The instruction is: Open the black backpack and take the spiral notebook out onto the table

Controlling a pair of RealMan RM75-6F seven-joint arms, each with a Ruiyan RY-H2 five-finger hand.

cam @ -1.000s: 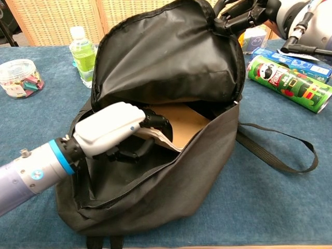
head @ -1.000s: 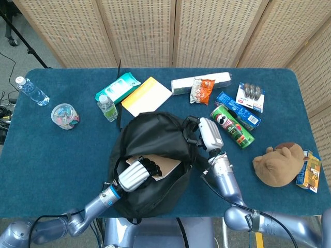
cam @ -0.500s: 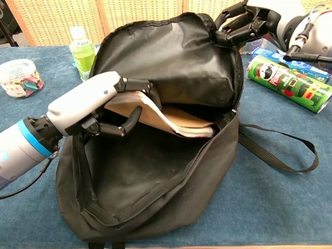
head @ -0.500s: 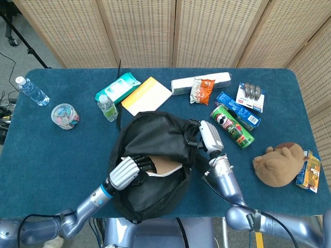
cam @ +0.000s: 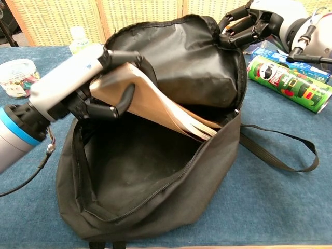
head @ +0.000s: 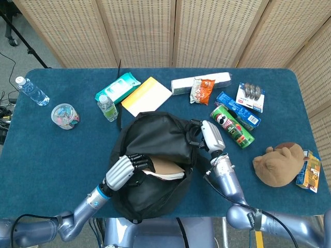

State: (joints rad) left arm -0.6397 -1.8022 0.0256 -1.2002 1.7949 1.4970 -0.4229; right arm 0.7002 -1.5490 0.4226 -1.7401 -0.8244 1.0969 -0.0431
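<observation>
Backpack (cam: 155, 181) first: it lies unzipped on the blue surface (head: 62, 155), near edge toward me, its black flap standing up at the far side. My left hand (cam: 67, 83) has its fingers (cam: 122, 98) wrapped around the near-left end of the spiral notebook (cam: 150, 104), thumb beneath, the rest curled over the top. That end is lifted clear above the left rim of the opening, while the far-right end slopes down and sits inside the bag, pages fanning slightly. My right hand (cam: 254, 23) is at the far-right top of the flap, fingers pinching the black fabric and holding it upright. In the head view the same hand (head: 207, 137) sits at the bag's right edge.

Just right of the bag lies a green chip can (head: 231, 125) on its side; a loose strap (cam: 280, 150) loops across the surface to the right. Far left of the bag stands a small green bottle (head: 107, 107).
</observation>
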